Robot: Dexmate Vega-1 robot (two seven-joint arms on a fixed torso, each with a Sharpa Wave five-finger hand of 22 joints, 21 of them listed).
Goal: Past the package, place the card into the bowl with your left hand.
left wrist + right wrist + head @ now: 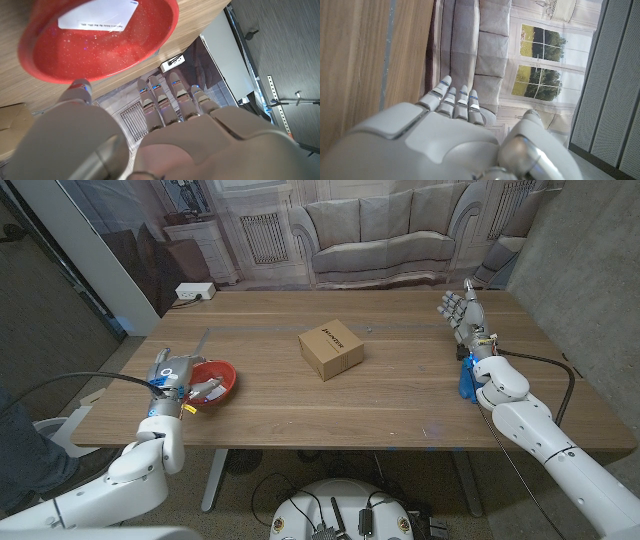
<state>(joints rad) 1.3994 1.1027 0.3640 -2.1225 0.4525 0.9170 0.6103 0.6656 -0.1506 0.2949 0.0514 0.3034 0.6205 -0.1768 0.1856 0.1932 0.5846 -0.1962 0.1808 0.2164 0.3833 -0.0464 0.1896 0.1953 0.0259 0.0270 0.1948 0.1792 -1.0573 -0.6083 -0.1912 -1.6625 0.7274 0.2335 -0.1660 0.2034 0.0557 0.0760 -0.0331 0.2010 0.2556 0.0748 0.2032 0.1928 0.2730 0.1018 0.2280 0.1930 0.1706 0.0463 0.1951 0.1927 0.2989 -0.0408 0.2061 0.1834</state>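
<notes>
A: Where is the card (pixel 97 19) now?

B: Lying white side up inside the red bowl (pixel 60 50), on its floor toward one wall; the left wrist view shows it plainly; the bowl sits at the near left of the desk (pixel 400 395), and the package (pixel 331 350), a small brown box, stands well apart at the middle.

A: And the left hand (pixel 172 380)?

B: Just beside the bowl on its left; its fingers (pixel 172 95) are stretched out side by side with nothing between them, so it has let go of the card, as far as I can judge.

A: So what does the step call for?

B: A clean withdrawal, I think; lift the hand up and back toward the near edge, keeping the fingers straight so none hooks the bowl's rim; the bowl looks light and would slide or tip if nudged, and the card could skip out.

A: The right hand (pixel 462 315)?

B: At the far right of the desk, held level, its fingers (pixel 455 97) extended together and holding nothing; it should wait there; it has no part in this.
</notes>
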